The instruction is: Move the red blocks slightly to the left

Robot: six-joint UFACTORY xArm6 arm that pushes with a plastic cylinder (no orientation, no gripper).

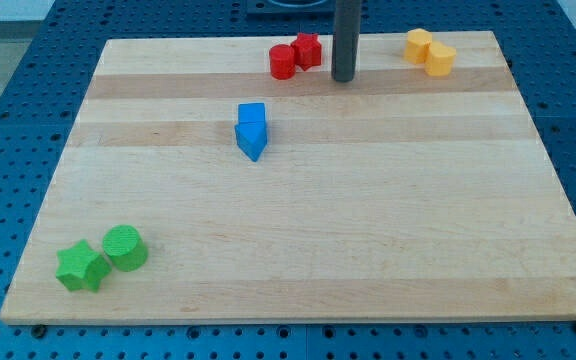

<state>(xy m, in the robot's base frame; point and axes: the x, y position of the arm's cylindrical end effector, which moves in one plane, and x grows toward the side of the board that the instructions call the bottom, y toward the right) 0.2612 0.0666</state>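
Note:
Two red blocks sit together near the top edge of the wooden board [368, 250]: a red cylinder [282, 62] on the left touching a red star-like block [307, 50] on its right. My tip [343, 78] is the lower end of a dark upright rod. It stands just right of the red star-like block, a small gap apart from it.
Two yellow blocks [429, 52] sit together at the top right. A blue cube [252, 113] and a blue triangular block [252, 141] touch left of centre. A green star [80, 266] and a green cylinder [125, 247] sit at the bottom left.

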